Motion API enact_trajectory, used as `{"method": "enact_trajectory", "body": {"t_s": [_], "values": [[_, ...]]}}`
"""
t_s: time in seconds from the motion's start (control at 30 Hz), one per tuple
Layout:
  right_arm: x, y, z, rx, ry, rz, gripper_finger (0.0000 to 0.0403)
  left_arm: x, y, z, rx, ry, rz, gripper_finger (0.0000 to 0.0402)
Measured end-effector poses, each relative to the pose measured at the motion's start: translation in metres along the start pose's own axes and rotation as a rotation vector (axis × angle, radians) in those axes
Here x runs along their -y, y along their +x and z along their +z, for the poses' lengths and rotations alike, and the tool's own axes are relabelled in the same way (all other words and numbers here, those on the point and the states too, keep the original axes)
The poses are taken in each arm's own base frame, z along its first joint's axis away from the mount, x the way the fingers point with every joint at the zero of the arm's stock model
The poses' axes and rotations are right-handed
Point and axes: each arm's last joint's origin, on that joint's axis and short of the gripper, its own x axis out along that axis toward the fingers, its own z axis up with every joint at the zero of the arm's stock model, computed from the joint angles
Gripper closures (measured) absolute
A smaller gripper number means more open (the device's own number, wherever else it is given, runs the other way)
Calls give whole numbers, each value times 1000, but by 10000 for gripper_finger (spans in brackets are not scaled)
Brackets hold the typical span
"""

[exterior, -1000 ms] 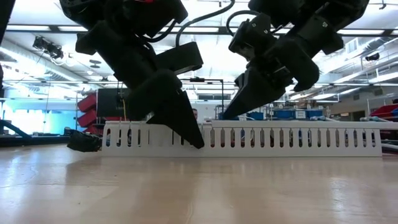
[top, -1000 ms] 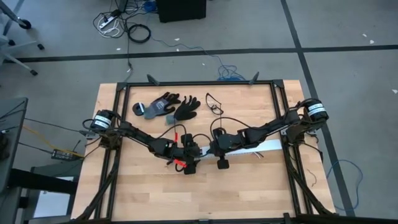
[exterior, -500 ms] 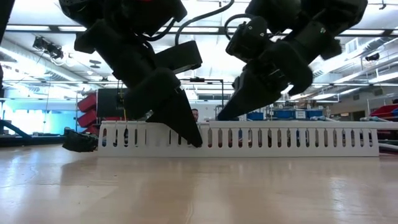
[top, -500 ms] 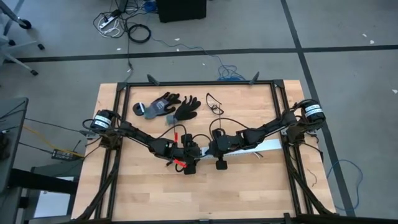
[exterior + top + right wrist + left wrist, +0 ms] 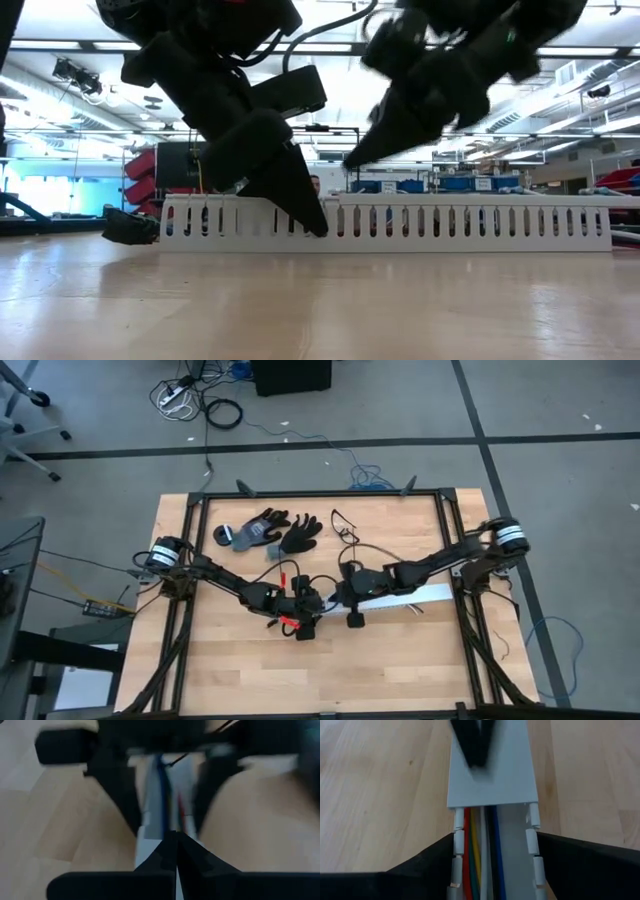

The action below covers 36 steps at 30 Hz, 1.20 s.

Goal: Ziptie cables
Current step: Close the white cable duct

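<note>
- Cables [image 5: 479, 851] are being steadied inside the slotted white duct [image 5: 492, 775], straddled by the wide-spread left gripper [image 5: 305, 605].
- Closed, empty right gripper [image 5: 335, 597] is raised above its cover.

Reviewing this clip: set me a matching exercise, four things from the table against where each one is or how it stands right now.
Things:
1. left gripper
2. right gripper
3. cables
4. gloves

Places or states:
A. lying inside the white slotted duct
B. fingers shut, tip over the duct's flat cover
C. on the bare wood at the far side of the table, away from both arms
D. fingers spread on either side of the duct's open end

Pairs: 1-D, 2-B, 3-A, 4-C
</note>
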Motion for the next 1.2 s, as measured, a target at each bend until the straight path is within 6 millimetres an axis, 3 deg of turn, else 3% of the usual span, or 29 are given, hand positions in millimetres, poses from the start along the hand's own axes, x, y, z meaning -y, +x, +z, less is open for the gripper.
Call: {"method": "enact_trajectory", "body": {"t_s": [0.13,0.3,0.43,0.63,0.77,0.9,1.07,1.2], "values": [[-1,-31,12,-43,-3,-62,403,0,0,-1,-11,3,3,156],[-3,-49,3,-204,71,-67,403,0,0,-1,-14,4,3,156],[-6,-28,-16,-273,95,-23,403,0,0,-1,-15,7,4,156],[-4,20,-26,-164,116,80,403,-1,0,-2,-25,17,3,156],[-2,26,-20,-117,80,102,403,-1,0,-2,-27,13,1,156],[1,10,-7,-95,34,79,399,-1,0,-1,-18,6,-3,156],[-1,-18,13,-43,-67,108,346,-2,1,-1,-19,2,1,156],[-2,-27,11,-103,-70,152,269,-2,1,-1,-19,6,5,156]]}}
